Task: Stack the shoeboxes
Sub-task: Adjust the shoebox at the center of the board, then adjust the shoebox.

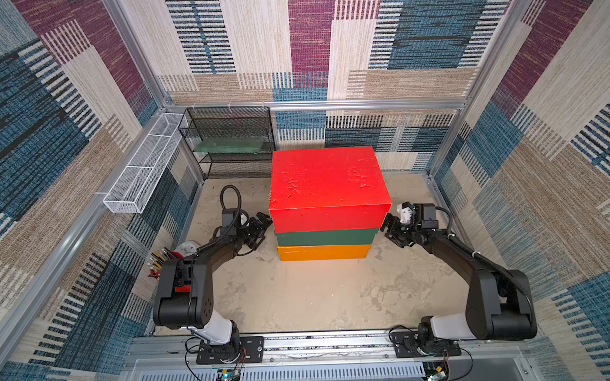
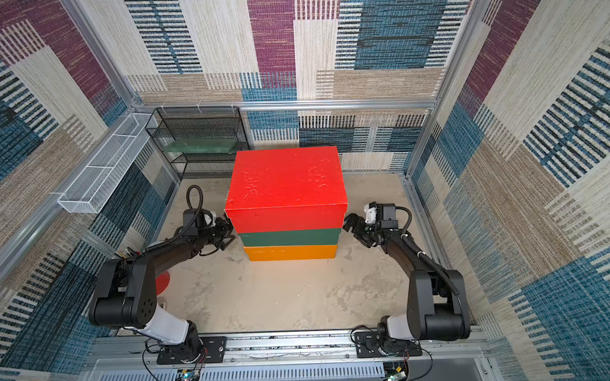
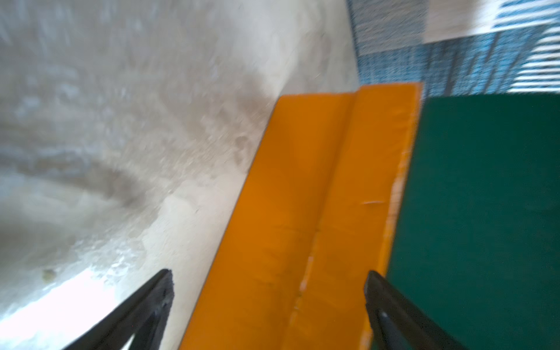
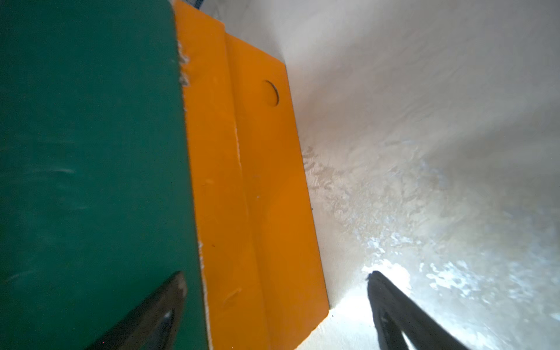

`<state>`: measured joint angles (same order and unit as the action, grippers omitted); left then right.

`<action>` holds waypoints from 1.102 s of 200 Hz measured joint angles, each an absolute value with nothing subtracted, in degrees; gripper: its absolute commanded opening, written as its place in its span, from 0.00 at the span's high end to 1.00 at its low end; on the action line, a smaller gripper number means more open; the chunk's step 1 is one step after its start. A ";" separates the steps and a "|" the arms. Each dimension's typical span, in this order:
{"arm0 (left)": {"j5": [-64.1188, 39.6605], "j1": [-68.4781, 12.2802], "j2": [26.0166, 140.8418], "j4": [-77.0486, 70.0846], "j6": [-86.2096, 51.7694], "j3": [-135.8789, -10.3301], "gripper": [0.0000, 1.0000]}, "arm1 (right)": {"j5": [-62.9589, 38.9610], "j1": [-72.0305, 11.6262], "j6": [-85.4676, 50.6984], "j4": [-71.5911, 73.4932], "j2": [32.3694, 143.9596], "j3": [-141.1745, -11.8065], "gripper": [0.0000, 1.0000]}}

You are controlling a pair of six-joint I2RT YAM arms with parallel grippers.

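The left claw (image 1: 262, 229) stood spread wide and empty, and the right claw (image 1: 389, 231) matched it, with nothing between the fingers of either. Between the two claws rose the finished-looking pile. The orange shoebox (image 1: 321, 252) sat on the tabletop (image 1: 297, 297), the dark green shoebox (image 1: 325, 237) on top of it and the red shoebox (image 1: 326, 178) uppermost, all with their long fronts roughly in line. Each claw faced an end of the pile at about the level of the two lower boxes. In the left wrist view the left claw (image 3: 268, 274) framed the orange end, with the green one alongside. The right wrist view showed the right claw (image 4: 276, 274) the same way, just beside the cardboard, though blur hid whether any finger touched it. Behind the left claw, pencils (image 1: 160, 262) poked out from under the arm. Beyond that claw, against the far wall, stood a black mesh shelf (image 1: 231, 132) holding a flat green board (image 1: 231, 145), with a white mesh basket (image 1: 142, 168) fixed on the side rail. The stacking itself looked done, so the step in hand seemed to be letting go and clearing off. The next move called for drawing both claws straight outward from the ends without clipping a corner, since a nudge to the lower boxes could skew the tall pile.
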<state>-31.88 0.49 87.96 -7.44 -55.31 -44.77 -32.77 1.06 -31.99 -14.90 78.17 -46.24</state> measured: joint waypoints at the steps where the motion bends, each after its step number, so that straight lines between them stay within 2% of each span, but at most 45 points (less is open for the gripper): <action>1: -31.86 0.64 87.66 -7.22 -55.29 -44.88 0.00 | -32.75 1.13 -31.97 -14.96 77.97 -46.24 0.05; 21: -31.86 2.70 81.58 -3.66 -54.70 -45.95 0.00 | -32.36 2.92 -30.94 -18.04 72.27 -46.54 0.05; 51: -31.38 4.47 66.72 5.76 -51.88 -49.78 0.00 | -31.79 6.33 -29.34 -22.83 65.78 -48.34 0.05; 102: -28.27 4.47 44.34 22.35 -46.94 -61.56 0.00 | -32.53 8.40 -28.34 -27.73 61.21 -50.11 0.05; 131: -29.93 3.18 37.82 26.22 -45.87 -64.23 0.02 | -33.04 8.49 -28.23 -28.69 60.47 -50.61 0.05; 168: -34.76 2.46 27.38 29.34 -45.01 -61.19 0.05 | -33.61 8.49 -28.27 -29.28 59.83 -50.50 0.05; 220: -39.33 2.39 25.47 30.09 -45.17 -55.81 0.05 | -33.85 7.66 -28.75 -29.19 59.94 -49.45 0.05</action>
